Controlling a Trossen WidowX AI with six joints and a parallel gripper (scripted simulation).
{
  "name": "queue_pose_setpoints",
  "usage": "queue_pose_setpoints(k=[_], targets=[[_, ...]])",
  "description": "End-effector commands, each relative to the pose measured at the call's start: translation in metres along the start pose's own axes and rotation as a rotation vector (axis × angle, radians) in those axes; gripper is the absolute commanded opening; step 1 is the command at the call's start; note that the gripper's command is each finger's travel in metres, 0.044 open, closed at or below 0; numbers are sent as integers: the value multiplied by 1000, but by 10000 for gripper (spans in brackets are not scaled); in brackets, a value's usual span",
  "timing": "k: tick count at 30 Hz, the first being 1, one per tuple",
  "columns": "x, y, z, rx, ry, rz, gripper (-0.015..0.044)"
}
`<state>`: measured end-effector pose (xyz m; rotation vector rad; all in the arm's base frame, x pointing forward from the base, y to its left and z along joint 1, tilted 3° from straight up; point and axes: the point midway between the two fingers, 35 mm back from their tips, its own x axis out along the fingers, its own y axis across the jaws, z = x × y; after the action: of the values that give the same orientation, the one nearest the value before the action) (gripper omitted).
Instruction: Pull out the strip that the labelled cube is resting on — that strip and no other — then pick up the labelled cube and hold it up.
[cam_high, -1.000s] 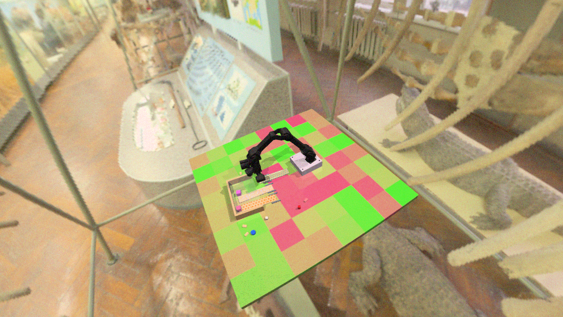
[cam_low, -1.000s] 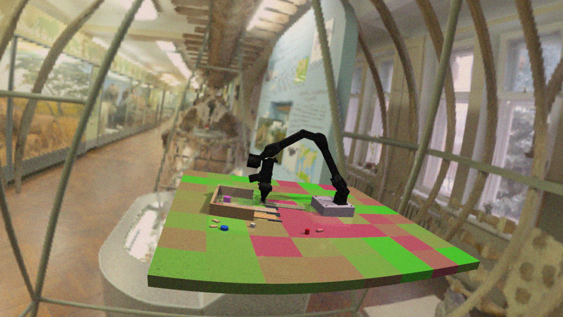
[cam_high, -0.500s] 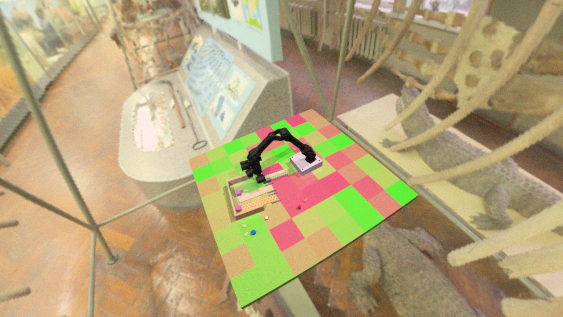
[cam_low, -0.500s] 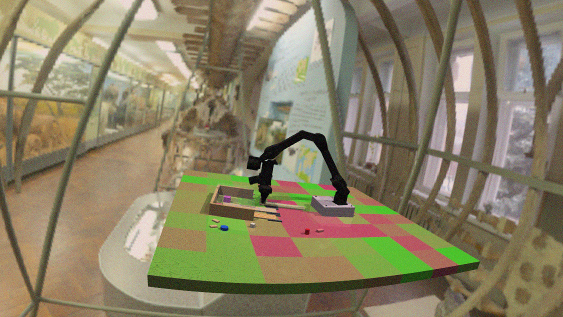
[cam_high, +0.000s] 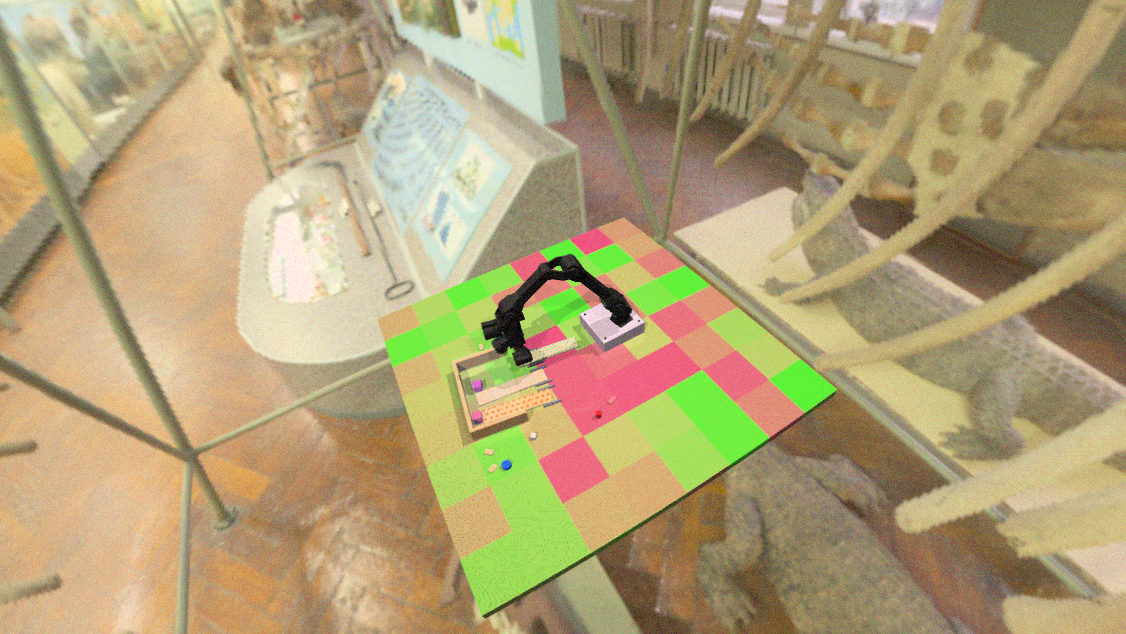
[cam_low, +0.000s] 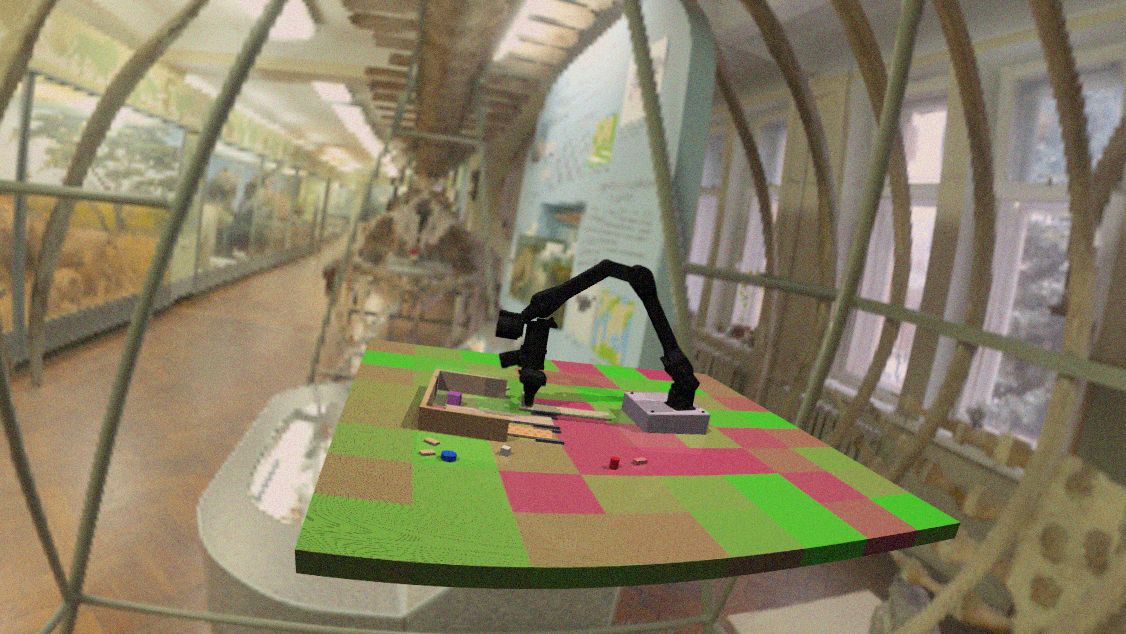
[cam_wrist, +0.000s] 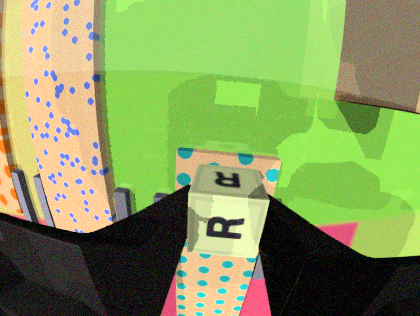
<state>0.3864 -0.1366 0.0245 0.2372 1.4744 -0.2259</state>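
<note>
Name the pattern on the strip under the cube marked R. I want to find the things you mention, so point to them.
Teal dots on a pale peach strip (cam_high: 561, 346) (cam_low: 589, 413) (cam_wrist: 212, 287); the wrist view shows it best.
</note>
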Motion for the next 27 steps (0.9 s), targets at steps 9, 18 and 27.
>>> queue_pose_setpoints(k=[9,18,27], targets=[[-32,2,-45,4,8,1,0],[-38,2,-58,5,10,2,0],[-38,3,-91,5,13,2,0]])
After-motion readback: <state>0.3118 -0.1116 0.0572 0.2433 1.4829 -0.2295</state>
